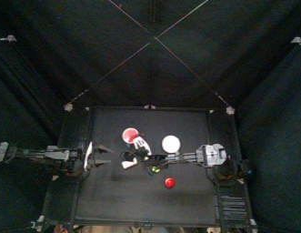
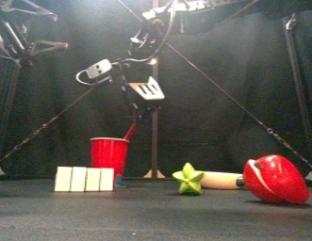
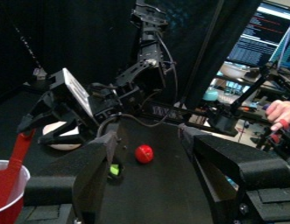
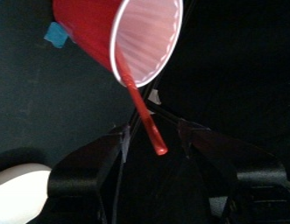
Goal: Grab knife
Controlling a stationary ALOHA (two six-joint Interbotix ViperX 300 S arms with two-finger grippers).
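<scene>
The knife point(image 4: 144, 109) is a slim, smooth red stick with a rounded tip, standing slanted inside a glossy red plastic cup point(image 4: 123, 39) whose pale inner wall shows in the right wrist view; its free end leans out over the rim and lies between the two black jaws of the right tool point(image 4: 153, 162), which stand wide apart with nothing gripped, and whether either jaw touches the stick cannot be told. The front view shows the same cup point(image 2: 109, 153) upright on the matte black worktop point(image 2: 158, 216), the knife point(image 2: 129, 131) rising from it toward the right tool point(image 2: 148, 92) hanging just above. That view alone lines up the other pieces: a row of pale rectangular blocks point(image 2: 85, 179) in front of the cup, a yellow-green star-shaped piece point(image 2: 188, 179), a cream elongated piece point(image 2: 222, 180) behind it, and a shiny red lump point(image 2: 276, 179) near the right edge. From above, a white round plate point(image 1: 172, 143) sits beside the right arm and a small red item point(image 1: 171, 183) lies alone toward the front, with bare worktop around it. The left tool point(image 3: 153, 166) shows its jaws spread and empty, back from the cup point(image 3: 7, 188). Past the curtain, a person's hand point(image 3: 279, 112) shows near monitors.
</scene>
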